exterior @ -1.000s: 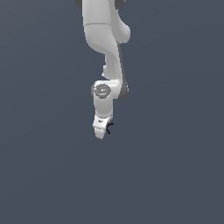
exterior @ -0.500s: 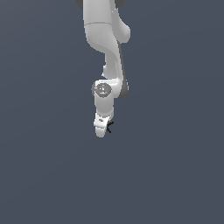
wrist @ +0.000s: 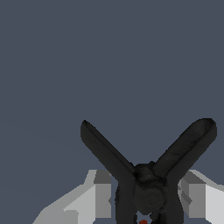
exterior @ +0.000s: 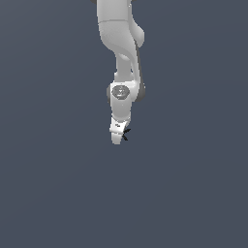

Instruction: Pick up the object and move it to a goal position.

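Note:
In the wrist view the object (wrist: 146, 183) is a black piece with forked prongs spreading outward and a small red part at its base. It sits between my white fingers (wrist: 98, 197), which press against it on both sides. In the exterior view the white arm hangs down from above, and my gripper (exterior: 117, 138) points downward with the object (exterior: 125, 134) showing as tiny black prongs beside its tip. The gripper is shut on the object.
A plain grey-blue surface fills both views. No other object, container or edge shows.

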Robot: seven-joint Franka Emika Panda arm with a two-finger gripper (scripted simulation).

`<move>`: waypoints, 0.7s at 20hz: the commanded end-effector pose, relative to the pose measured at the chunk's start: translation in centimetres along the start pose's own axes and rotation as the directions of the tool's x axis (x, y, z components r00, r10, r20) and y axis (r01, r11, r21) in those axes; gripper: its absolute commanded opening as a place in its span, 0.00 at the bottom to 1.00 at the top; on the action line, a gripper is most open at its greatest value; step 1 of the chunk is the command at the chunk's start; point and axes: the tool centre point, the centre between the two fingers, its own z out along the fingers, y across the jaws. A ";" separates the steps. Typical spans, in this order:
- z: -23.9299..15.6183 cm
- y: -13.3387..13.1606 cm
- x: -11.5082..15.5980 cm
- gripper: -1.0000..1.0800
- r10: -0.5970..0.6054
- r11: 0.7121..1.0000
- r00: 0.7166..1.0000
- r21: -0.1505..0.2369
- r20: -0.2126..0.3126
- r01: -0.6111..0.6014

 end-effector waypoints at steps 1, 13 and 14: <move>-0.2 -1.5 0.5 0.00 0.000 1.000 1.000 0.000 0.000 0.000; -0.7 -5.3 1.7 0.00 0.000 1.000 1.000 0.000 0.000 0.000; -0.7 -5.3 1.7 0.00 0.000 1.000 1.000 0.000 0.000 0.000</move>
